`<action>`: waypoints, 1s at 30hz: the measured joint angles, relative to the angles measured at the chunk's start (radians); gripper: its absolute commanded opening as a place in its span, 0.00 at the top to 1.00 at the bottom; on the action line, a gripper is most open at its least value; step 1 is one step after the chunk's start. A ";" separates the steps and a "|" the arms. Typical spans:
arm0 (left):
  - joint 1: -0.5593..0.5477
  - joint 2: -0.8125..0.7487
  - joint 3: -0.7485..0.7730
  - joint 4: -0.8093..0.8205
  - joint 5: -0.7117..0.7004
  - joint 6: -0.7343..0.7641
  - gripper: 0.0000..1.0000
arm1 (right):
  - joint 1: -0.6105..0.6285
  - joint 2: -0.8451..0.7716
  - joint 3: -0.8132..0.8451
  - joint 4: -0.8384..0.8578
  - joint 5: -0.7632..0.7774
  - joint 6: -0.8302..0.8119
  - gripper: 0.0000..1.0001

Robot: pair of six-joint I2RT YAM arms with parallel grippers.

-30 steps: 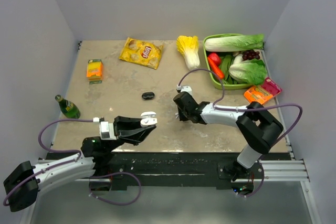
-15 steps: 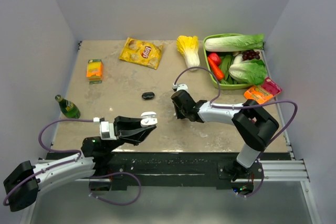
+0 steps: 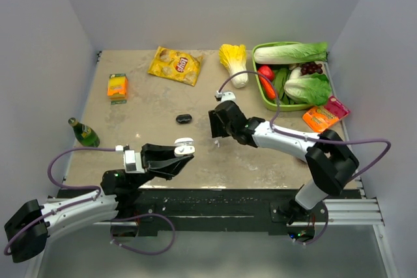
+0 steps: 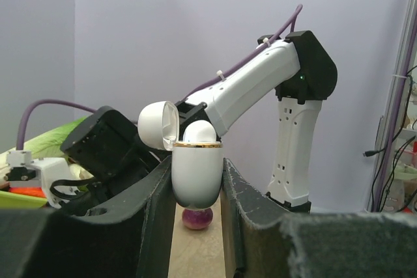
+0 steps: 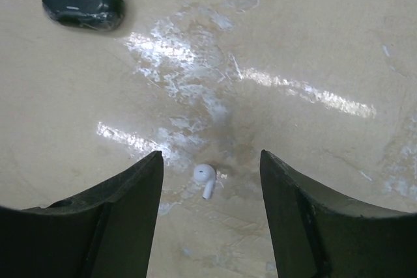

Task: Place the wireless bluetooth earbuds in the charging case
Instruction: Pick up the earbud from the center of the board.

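Observation:
My left gripper (image 3: 183,148) is shut on a white charging case (image 4: 197,172), held upright above the table's front edge. Its lid (image 4: 159,125) is flipped open, and a white earbud (image 4: 199,133) sticks up out of the case. My right gripper (image 5: 210,161) stands open just above the table, pointing down, seen from above near the table's middle (image 3: 217,136). A second white earbud (image 5: 204,178) lies loose on the table between its fingers, touching neither. A closed black case (image 5: 83,2) (image 3: 183,118) lies further off, left of that gripper.
A chips bag (image 3: 176,65), an orange box (image 3: 117,86) and a green bottle (image 3: 83,133) sit to the left. A yellow cabbage (image 3: 234,62), a green basket (image 3: 263,96) of vegetables and an orange packet (image 3: 324,114) stand at the back right. A small purple ball (image 4: 197,218) lies on the table's right side.
My right gripper has swung away from the front edge toward the back left and its jaws have opened wide. The left arm and white case have not moved.

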 measured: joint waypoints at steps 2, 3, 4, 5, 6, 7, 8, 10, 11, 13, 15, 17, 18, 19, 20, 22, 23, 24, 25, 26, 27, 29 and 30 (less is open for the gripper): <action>0.000 -0.001 0.000 0.000 -0.003 0.000 1.00 | 0.001 0.035 0.048 -0.022 -0.021 -0.001 0.38; 0.000 -0.001 0.000 0.000 -0.003 0.000 1.00 | 0.002 0.054 0.066 -0.031 -0.032 0.000 0.38; 0.000 -0.001 0.000 0.000 -0.003 0.000 1.00 | 0.005 0.075 0.081 -0.040 -0.041 0.000 0.38; 0.000 -0.001 0.000 0.000 -0.003 0.000 1.00 | 0.005 0.089 0.088 -0.047 -0.044 0.000 0.38; 0.000 -0.001 0.000 0.000 -0.003 0.000 1.00 | 0.005 0.105 0.091 -0.058 -0.050 0.001 0.39; 0.000 -0.001 0.000 0.000 -0.003 0.000 1.00 | 0.006 0.118 0.091 -0.070 -0.057 0.001 0.39; 0.000 -0.001 0.000 0.000 -0.003 0.000 1.00 | 0.006 0.132 0.091 -0.085 -0.065 0.003 0.39; 0.000 -0.002 0.000 0.000 -0.003 0.000 1.00 | 0.006 0.156 0.091 -0.109 -0.071 0.005 0.39; 0.000 -0.002 0.000 0.000 -0.003 0.000 1.00 | 0.006 0.165 0.091 -0.119 -0.074 0.006 0.39; 0.000 -0.003 0.000 0.000 -0.003 0.000 1.00 | 0.006 0.183 0.095 -0.140 -0.085 0.007 0.39; -0.002 -0.003 0.000 0.000 -0.003 0.000 1.00 | 0.006 0.200 0.106 -0.158 -0.094 0.008 0.39; -0.004 -0.003 0.000 0.000 -0.003 0.000 1.00 | 0.006 0.222 0.126 -0.177 -0.100 0.008 0.39; -0.005 -0.003 0.000 0.000 -0.003 0.000 1.00 | 0.006 0.230 0.136 -0.183 -0.100 0.007 0.39; -0.005 -0.003 0.000 0.000 -0.003 0.000 1.00 | 0.006 0.238 0.149 -0.192 -0.105 0.007 0.40; -0.005 -0.003 0.000 0.000 -0.003 0.000 1.00 | 0.006 0.250 0.165 -0.199 -0.113 0.005 0.40; -0.006 -0.003 0.000 0.000 -0.003 0.000 1.00 | 0.006 0.266 0.187 -0.207 -0.122 0.002 0.41; -0.006 -0.003 0.000 0.000 -0.003 -0.001 1.00 | 0.006 0.272 0.195 -0.211 -0.125 0.000 0.41; -0.006 -0.004 0.000 0.000 -0.003 -0.001 1.00 | 0.006 0.279 0.207 -0.220 -0.127 -0.002 0.41; -0.006 -0.006 0.000 0.000 -0.003 -0.001 1.00 | 0.006 0.286 0.217 -0.229 -0.130 -0.005 0.41; -0.006 -0.010 0.000 0.000 -0.003 -0.001 1.00 | 0.006 0.292 0.226 -0.238 -0.132 -0.008 0.42; -0.006 -0.016 0.000 0.000 -0.003 -0.001 1.00 | 0.006 0.296 0.234 -0.245 -0.135 -0.010 0.42; -0.007 -0.030 0.000 0.000 -0.003 -0.001 1.00 | 0.006 0.303 0.245 -0.258 -0.140 -0.014 0.43; -0.008 -0.036 0.000 0.001 -0.004 -0.001 1.00 | 0.006 0.306 0.249 -0.263 -0.140 -0.015 0.43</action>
